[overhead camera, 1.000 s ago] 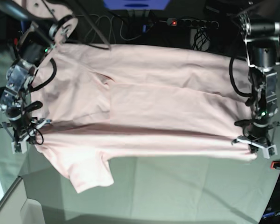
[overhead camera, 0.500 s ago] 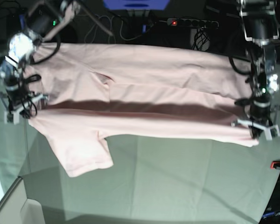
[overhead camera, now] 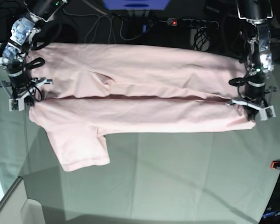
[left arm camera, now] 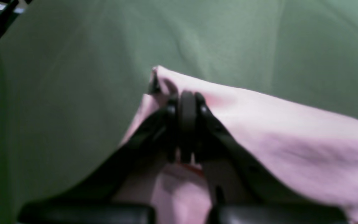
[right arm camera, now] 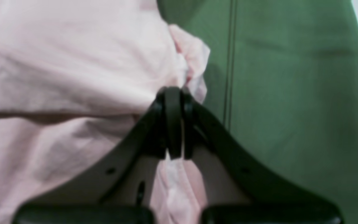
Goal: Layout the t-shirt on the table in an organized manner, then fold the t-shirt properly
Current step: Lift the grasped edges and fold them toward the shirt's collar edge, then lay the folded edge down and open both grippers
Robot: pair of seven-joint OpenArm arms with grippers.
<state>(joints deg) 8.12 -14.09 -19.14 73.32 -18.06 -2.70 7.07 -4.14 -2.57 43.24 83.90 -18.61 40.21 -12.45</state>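
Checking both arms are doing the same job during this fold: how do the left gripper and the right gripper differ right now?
In the base view the left gripper is at the image's right, at the t-shirt's straight narrow end, while the right gripper is at the image's left, at the end with the spread sleeve. In the wrist views cloth bunches above the right gripper's tips; at the left gripper it tents to a single peak. Both are shut on an edge of the shirt over the table.

Across the upper half of your base view, the pale pink t-shirt (overhead camera: 140,100) stretches sideways, folded lengthwise, one sleeve hanging lower left, over the grey-green table (overhead camera: 177,177) filling the lower frame.
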